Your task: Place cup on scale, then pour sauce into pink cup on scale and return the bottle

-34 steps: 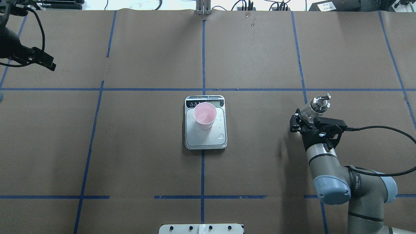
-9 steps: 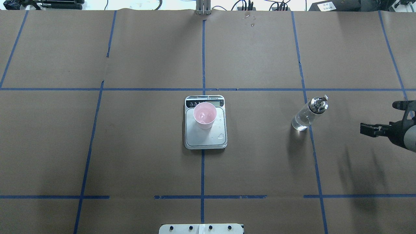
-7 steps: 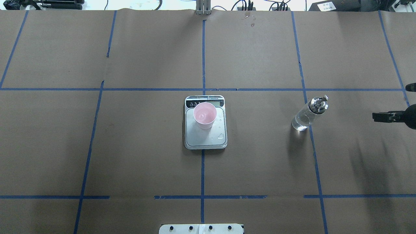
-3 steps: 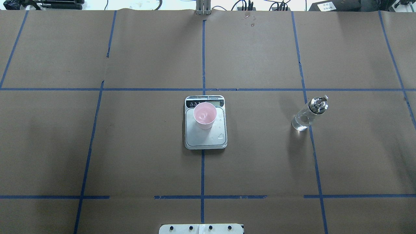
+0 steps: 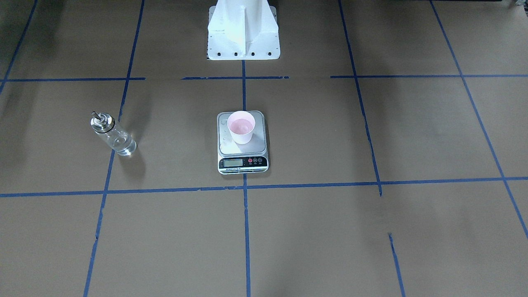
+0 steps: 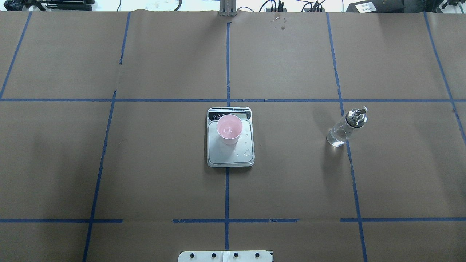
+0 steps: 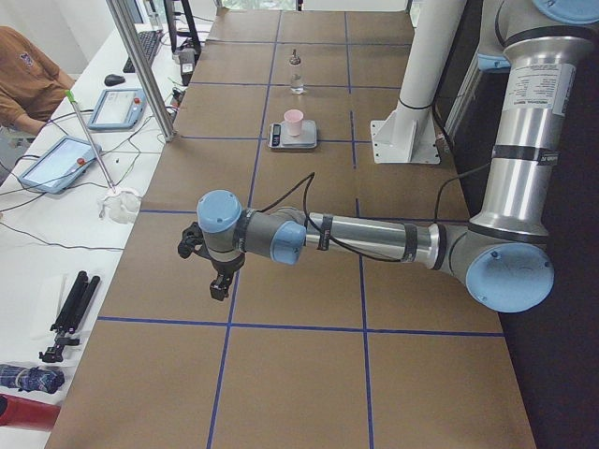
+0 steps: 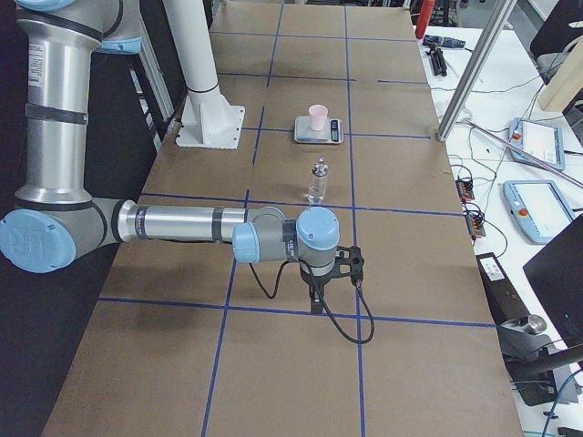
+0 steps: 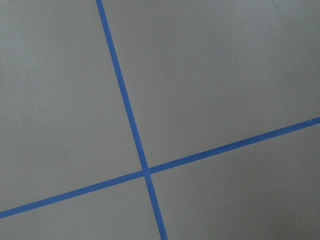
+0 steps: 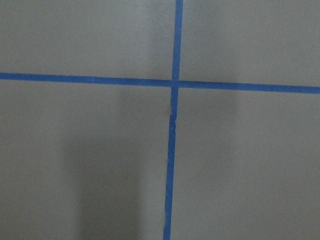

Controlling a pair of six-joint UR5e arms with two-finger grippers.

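A small pale pink tapered cup (image 6: 229,129) stands upright at about the middle of the silver metal platform of a flat square kitchen scale (image 6: 225,157). The scale's black strip, with a small display and round buttons, 1 of them red, faces away from the robot's white base (image 5: 242,29). The scale lies at the centre of the table covered in brown paper (image 6: 164,163), across 1 of the blue tape lines (image 6: 227,58). A few clear droplets (image 6: 247,152) sit on the platform beside the cup.

A clear glass cylindrical bottle with a silver metal collar and a small pour spout (image 6: 344,127) stands upright on the paper. It is well apart from the scale, on the robot's right, just beside a tape line. Nothing touches it. Clear, colourless sauce (image 6: 335,138) shows in its lower part.

Both arms are stretched out low over the ends of the table, far from the scale and bottle. The left gripper (image 7: 217,281) hangs above bare paper, pointing down. The right gripper (image 8: 314,296) hangs the same way over a tape line. Neither has anything in it that can be seen, and the jaws of both are wide open. The 2 wrist cameras show only brown paper and crossing blue tape.
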